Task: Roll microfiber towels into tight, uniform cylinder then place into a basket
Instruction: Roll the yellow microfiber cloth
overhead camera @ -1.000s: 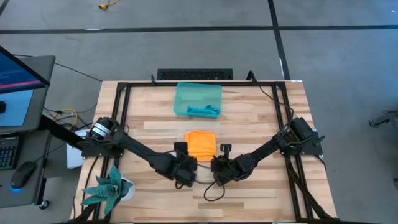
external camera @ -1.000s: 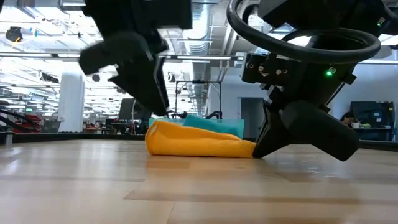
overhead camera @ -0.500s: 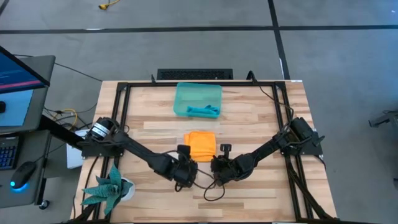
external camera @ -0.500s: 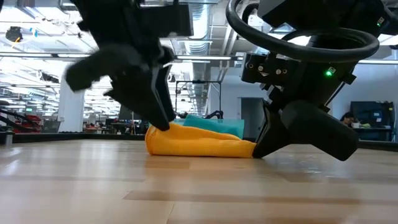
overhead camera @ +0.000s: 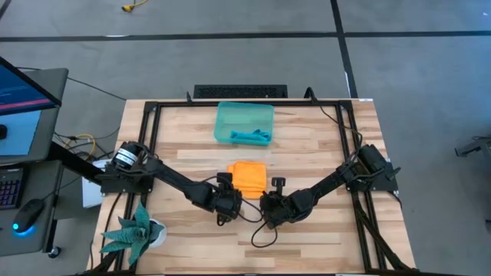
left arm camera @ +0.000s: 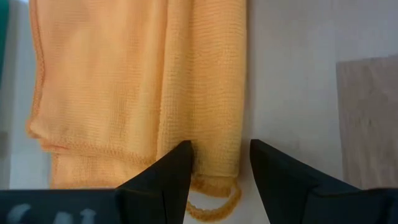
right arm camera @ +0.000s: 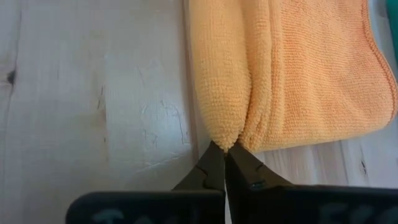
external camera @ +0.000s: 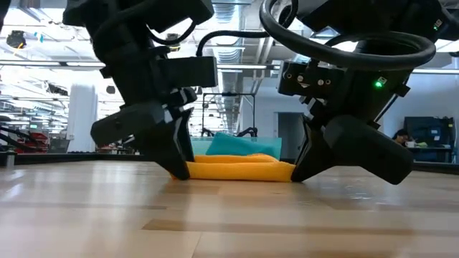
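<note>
Both arms stretched low from the table's side edges toward its centre, meeting at the near edge of the orange towel (overhead camera: 248,175). Left gripper (left arm camera: 219,160) at the towel's 7 o'clock corner, fingers (left arm camera: 166,177) parted moderately, straddling the rolled hem, not yet clamped. Right gripper (right arm camera: 224,163) at the 5 o'clock corner, fingers pressed together, tips pinching the edge of the fold. Orange towel: nubby microfiber, folded to a soft rectangle with a rounded roll along the near side, stitched hem loop protruding between the left fingers; flat on the pale wood-plank table (overhead camera: 322,146). At 12 o'clock from the towel, apart from it, translucent teal basket (overhead camera: 243,123) with low walls, holding the crumpled teal towel (overhead camera: 251,137). Spiky green plant (overhead camera: 133,232) at the table's 7 o'clock corner. Bare planks open at 3 and 9 o'clock of the orange towel; black frame rails bounding the table's edges.
</note>
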{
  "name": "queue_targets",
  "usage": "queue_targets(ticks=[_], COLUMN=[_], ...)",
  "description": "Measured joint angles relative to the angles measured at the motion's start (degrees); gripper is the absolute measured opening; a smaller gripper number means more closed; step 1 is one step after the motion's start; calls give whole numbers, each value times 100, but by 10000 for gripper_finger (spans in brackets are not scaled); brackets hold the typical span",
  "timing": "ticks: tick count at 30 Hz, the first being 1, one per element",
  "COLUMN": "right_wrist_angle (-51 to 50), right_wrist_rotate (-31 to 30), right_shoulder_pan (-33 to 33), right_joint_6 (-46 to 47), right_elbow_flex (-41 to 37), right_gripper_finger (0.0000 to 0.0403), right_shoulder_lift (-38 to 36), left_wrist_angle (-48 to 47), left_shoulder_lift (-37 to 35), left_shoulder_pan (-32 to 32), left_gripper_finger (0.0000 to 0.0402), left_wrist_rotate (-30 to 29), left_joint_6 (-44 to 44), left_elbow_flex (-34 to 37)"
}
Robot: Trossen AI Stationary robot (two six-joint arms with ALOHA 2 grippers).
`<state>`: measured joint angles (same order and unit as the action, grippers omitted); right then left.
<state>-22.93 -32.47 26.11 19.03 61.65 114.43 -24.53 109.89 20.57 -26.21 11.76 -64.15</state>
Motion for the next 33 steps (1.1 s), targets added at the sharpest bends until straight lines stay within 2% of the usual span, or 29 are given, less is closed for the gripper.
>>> queue_targets(ticks=[6, 12, 16, 21, 25, 29, 33], right_wrist_angle=[2, 2, -1, -99, -320, -421, -464], right_wrist_rotate=[52, 72, 90, 221, 258, 767, 1595], right_shoulder_pan=[0, 7, 44, 126, 233, 302, 307], right_joint_6=[-31, -123, -158, -424, -550, -557, -561], right_elbow_flex=[2, 4, 7, 138, 358, 593, 855], right_gripper_finger=[17, 12, 18, 16, 11, 14, 14], right_shoulder_lift=[-3, -4, -9, -16, 9, 11, 11], left_wrist_angle=[50, 30, 22, -12, -57, -115, -278], left_shoulder_lift=[-13, -26, -28, -42, -132, -285, -447], left_shoulder_pan=[-179, -266, -319, -404, -411, -320, -203], left_gripper_finger=[158, 150, 109, 21, 16, 21, 14], left_wrist_rotate=[76, 393, 696, 1061, 1348, 1947, 2624], left_joint_6=[264, 429, 564, 583, 790, 1020, 1075], left_elbow_flex=[51, 49, 47, 40, 47, -11, -158])
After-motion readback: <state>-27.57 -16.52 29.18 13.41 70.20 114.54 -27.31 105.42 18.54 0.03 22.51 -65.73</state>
